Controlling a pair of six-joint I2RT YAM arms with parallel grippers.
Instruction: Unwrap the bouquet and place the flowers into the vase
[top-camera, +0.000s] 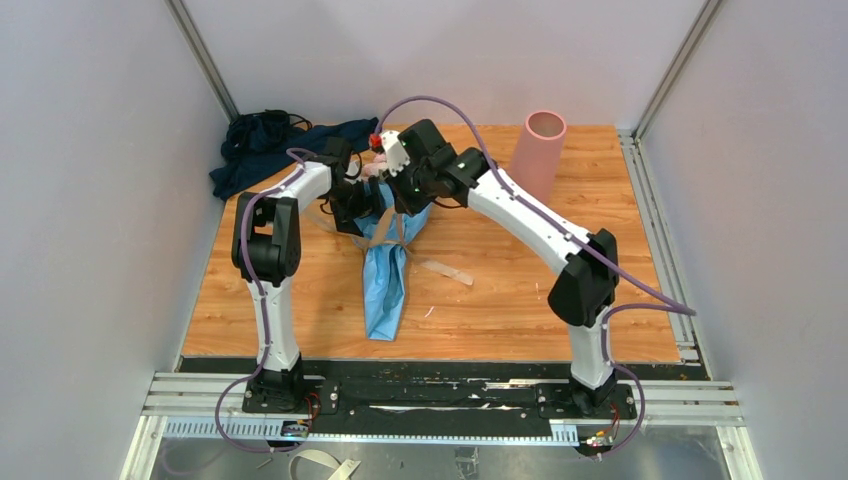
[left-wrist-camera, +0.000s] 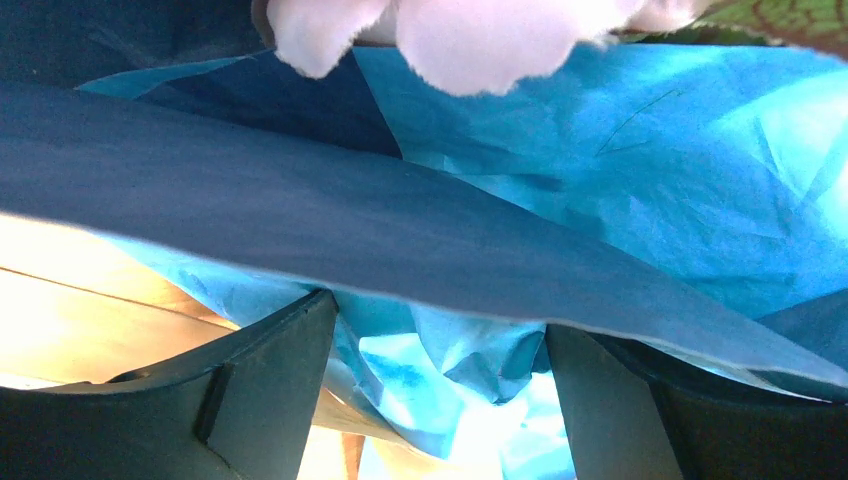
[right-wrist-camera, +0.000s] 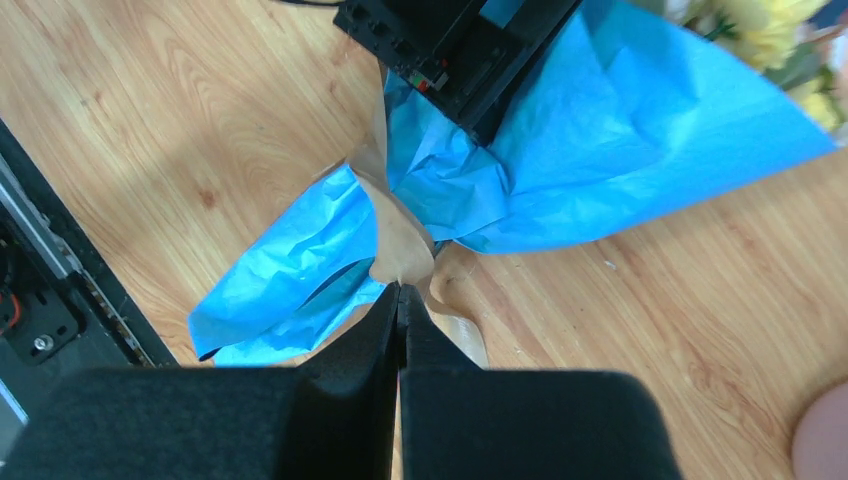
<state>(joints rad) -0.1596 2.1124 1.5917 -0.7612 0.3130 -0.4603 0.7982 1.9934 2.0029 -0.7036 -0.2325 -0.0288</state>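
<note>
the bouquet (top-camera: 386, 285) lies flat in the middle of the counter (top-camera: 500, 310), blooms toward the back wall, wrapped in blue paper (left-wrist-camera: 620, 200). the left claw (left-wrist-camera: 435, 395) stands wide apart, astride the crumpled paper just below a pale pink bloom (left-wrist-camera: 470, 40). the right claw (right-wrist-camera: 400, 300) is pressed together, nipping the tan ribbon (right-wrist-camera: 403, 250) at the wrap's waist. the pink vase (top-camera: 538, 150) stands upright at the back right, well apart.
</note>
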